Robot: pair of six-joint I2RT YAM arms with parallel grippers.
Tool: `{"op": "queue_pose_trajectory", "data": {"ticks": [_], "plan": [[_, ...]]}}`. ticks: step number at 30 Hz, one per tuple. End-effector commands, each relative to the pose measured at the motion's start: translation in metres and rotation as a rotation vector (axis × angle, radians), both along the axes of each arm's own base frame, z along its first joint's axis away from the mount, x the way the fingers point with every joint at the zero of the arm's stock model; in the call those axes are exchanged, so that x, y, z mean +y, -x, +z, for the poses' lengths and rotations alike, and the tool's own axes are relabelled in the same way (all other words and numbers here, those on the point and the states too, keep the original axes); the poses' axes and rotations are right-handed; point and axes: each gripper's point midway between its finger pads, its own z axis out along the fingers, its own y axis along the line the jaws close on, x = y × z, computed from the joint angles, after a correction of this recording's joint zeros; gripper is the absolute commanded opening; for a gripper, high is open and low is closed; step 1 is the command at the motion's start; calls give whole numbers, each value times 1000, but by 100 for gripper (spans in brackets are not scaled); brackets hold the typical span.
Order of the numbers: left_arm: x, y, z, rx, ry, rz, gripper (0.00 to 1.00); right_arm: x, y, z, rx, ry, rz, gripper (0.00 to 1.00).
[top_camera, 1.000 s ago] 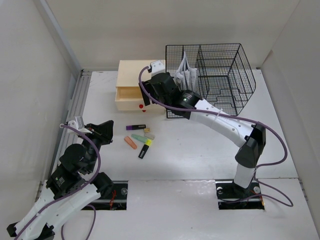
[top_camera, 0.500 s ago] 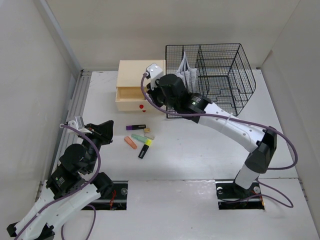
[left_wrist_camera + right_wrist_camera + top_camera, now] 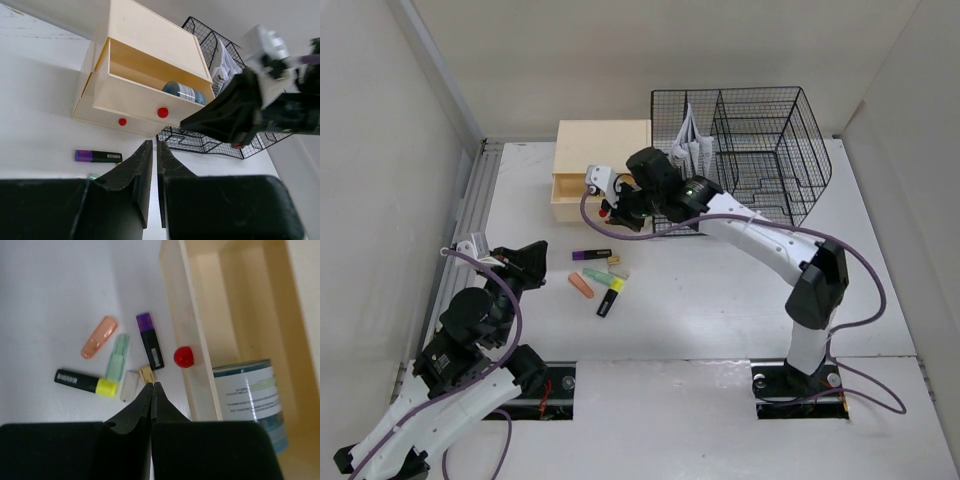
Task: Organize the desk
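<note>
Hovering just in front of the open upper drawer of the cream drawer box, the right gripper has its jaws pressed tight together on nothing. The drawer's red knob sits close beyond the tips, not touched. Inside the drawer lies a cylindrical container with a blue-and-white label. Over on the left, the left gripper hangs above the table with only a thin slit between its jaws, and it too holds nothing. The white table spreads under both arms, grey rails along its left edge. Between the arms lies a loose cluster: a purple-capped highlighter, an orange one, a pale green one and a yellow-capped black one. Right of the box, the black wire-mesh rack holds papers.
</note>
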Motion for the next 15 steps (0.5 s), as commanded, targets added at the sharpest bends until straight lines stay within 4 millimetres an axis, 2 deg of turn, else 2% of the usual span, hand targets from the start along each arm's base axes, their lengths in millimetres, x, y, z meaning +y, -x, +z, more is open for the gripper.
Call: {"op": "queue_pose_trajectory", "data": {"ticks": [1, 2, 3, 4, 8, 11, 13, 15], "plan": [[-2, -2, 4, -25, 8, -4, 7, -4, -11, 2, -40, 20, -16, 0], [-2, -2, 4, -25, 8, -4, 7, -4, -18, -5, -50, 35, -42, 0], [-2, -2, 4, -25, 8, -4, 7, -12, -32, -4, -75, 46, -110, 0], [-2, -2, 4, -25, 8, -4, 7, -11, -39, -6, -92, 49, -134, 0], [-2, -2, 4, -25, 8, -4, 7, -15, -62, -4, -152, 28, -257, 0], [-2, -2, 4, -25, 8, -4, 7, -23, -81, 10, -222, 0, -366, 0], [-2, -2, 4, -25, 8, -4, 7, -31, -92, 7, -247, 14, -446, 0], [-2, -2, 4, -25, 8, -4, 7, -35, -101, 15, -277, -5, -502, 0]]}}
